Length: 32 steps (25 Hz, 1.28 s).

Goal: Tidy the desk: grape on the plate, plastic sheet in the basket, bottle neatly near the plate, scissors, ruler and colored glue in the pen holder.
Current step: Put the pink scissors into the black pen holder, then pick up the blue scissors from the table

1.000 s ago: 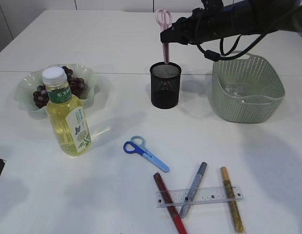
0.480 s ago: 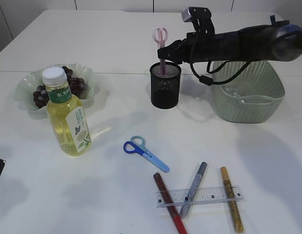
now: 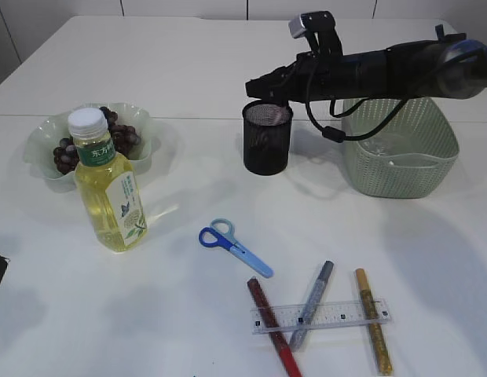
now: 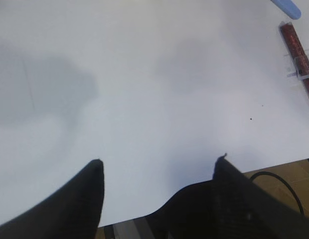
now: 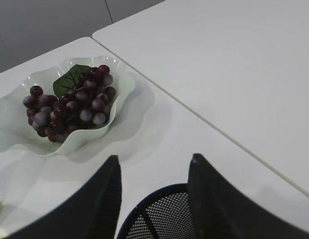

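My right gripper (image 3: 254,85) hovers just over the black mesh pen holder (image 3: 267,145), open with nothing between its jaws. Pink scissors (image 3: 280,115) sit down inside the holder, only a bit of handle showing. In the right wrist view the gripper (image 5: 154,160) stands above the holder's rim (image 5: 155,195). Blue scissors (image 3: 232,245), a clear ruler (image 3: 320,316) and the red (image 3: 273,326), grey (image 3: 312,305) and gold (image 3: 373,320) glue sticks lie at the front. Grapes (image 3: 118,137) rest on the plate (image 3: 39,149) behind the bottle (image 3: 108,184). My left gripper (image 4: 159,162) is open over bare table.
The green basket (image 3: 399,169) stands right of the pen holder, with a clear plastic sheet (image 3: 378,145) inside. The left wrist view shows the table's front edge (image 4: 274,167) and a cable beyond it. The red glue stick (image 4: 295,46) lies at that view's top right.
The right gripper lowered the pink scissors into the pen holder and opened; the scissors dropped inside. The left arm has not moved.
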### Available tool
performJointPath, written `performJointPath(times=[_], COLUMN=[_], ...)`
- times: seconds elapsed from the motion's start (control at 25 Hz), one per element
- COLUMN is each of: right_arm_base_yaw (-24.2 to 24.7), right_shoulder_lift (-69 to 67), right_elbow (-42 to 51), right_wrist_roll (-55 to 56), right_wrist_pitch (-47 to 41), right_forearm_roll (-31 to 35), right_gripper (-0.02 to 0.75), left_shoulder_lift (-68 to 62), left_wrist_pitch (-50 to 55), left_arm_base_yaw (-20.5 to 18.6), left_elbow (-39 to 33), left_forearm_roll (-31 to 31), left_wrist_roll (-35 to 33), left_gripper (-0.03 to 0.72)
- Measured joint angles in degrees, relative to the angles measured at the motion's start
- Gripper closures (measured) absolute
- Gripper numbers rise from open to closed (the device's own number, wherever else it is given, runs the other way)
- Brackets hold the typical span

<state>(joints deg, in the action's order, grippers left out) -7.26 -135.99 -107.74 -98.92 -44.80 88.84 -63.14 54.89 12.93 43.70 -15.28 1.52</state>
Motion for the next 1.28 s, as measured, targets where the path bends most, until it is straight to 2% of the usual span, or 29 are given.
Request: performJointPath(times=[0.16,0.28,0.36,0.48,0.6,0.68,0.92,1.16,1.28], right_arm_base_yaw=[0.00,0.00,0.00,0.00,-0.48,-1.41,-8.49,-19.00,-22.11], right_shoulder_lift=[0.47,3.55,6.80,11.48,15.41,17.78,23.25,23.13,21.95], right_elbow=[0.00,0.00,0.00,0.00,0.00,0.00,-0.65,-1.81,-2.14], right_wrist_roll=[0.53,7.92,16.42,31.61,45.99,52.33,71.91,84.40,87.43], right_wrist_pitch=[-1.02,-0.30,0.64,-0.04,-4.44,-7.68,-13.28,-20.39,-23.08], right_forearm_roll=[-1.93,-6.98,-13.51,-27.19,-39.36,-44.31,-59.64,-75.40,-78.36], right_gripper=[0.374,0.373,0.373,0.373,0.373,0.372,0.372,0.372,0.372], left_shoulder_lift=[0.00,0.00,0.00,0.00,0.00,0.00,0.00,0.00,0.00], left_wrist_pitch=[0.24,1.00,1.27,1.36,1.36,1.36,1.36,1.36,1.36], left_arm_base_yaw=[0.00,0.00,0.00,0.00,0.00,0.00,0.00,0.00,0.00], left_elbow=[0.00,0.00,0.00,0.00,0.00,0.00,0.00,0.00,0.00], left_forearm_roll=[0.00,0.00,0.00,0.00,0.00,0.00,0.00,0.00,0.00], left_wrist_roll=[0.00,0.00,0.00,0.00,0.00,0.00,0.00,0.00,0.00], left_gripper=[0.193,0.193,0.193,0.193,0.193,0.193,0.193,0.193,0.193])
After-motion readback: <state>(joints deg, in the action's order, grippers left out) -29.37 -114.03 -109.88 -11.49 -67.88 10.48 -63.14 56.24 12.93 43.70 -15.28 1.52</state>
